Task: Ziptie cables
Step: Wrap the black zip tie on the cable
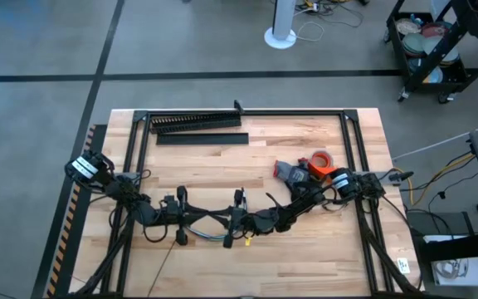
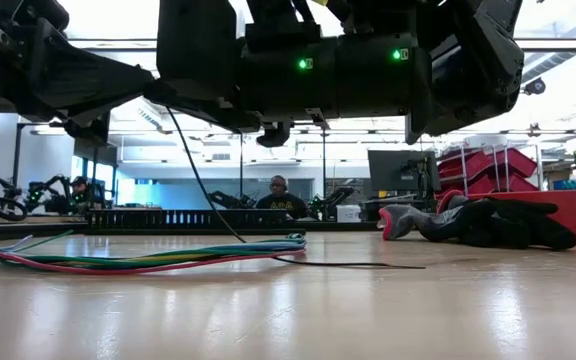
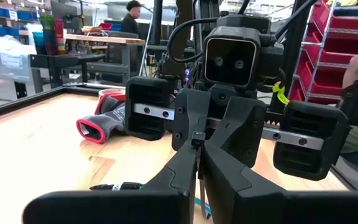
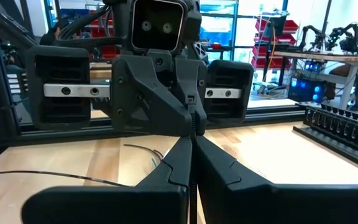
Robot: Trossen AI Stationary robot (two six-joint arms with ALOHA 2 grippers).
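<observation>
Where both grippers meet: one ziptie (image 4: 192, 124).

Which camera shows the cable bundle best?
The low view: the multicoloured bundle of thin cables lies unobstructed along the wooden table. The high view shows only bits under the arms; the wrist views barely show it.

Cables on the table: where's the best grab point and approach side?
Probably mid-run, where the cables lie packed together as one flat band on the table, not the splayed left end. Come straight down from above, closing across the band: it lies too low for a side approach.
</observation>
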